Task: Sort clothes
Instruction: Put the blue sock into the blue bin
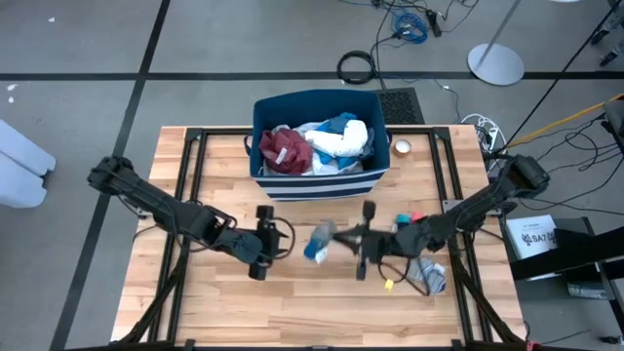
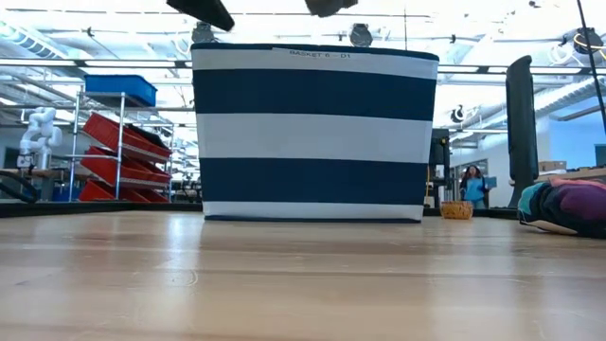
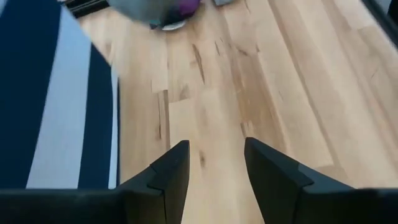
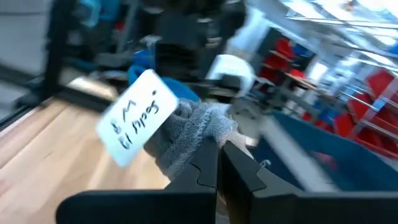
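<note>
Sock (image 1: 320,241) hung before the bin (image 1: 320,182), pinched in the right gripper (image 1: 343,238)'s shut fingers; the left gripper (image 1: 275,237), fingers apart and empty, sat just beside it.

Wooden counter (image 1: 224,292), black frame rails along its sides. Navy-and-white striped bin (image 1: 322,181) sits at the far edge, centre. Small round object (image 1: 402,147) beside it. Garment heap (image 1: 427,273) near the right edge.

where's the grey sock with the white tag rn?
High view: the grey sock hangs mid-table in front of the striped bin, pinched by the right gripper.
</note>
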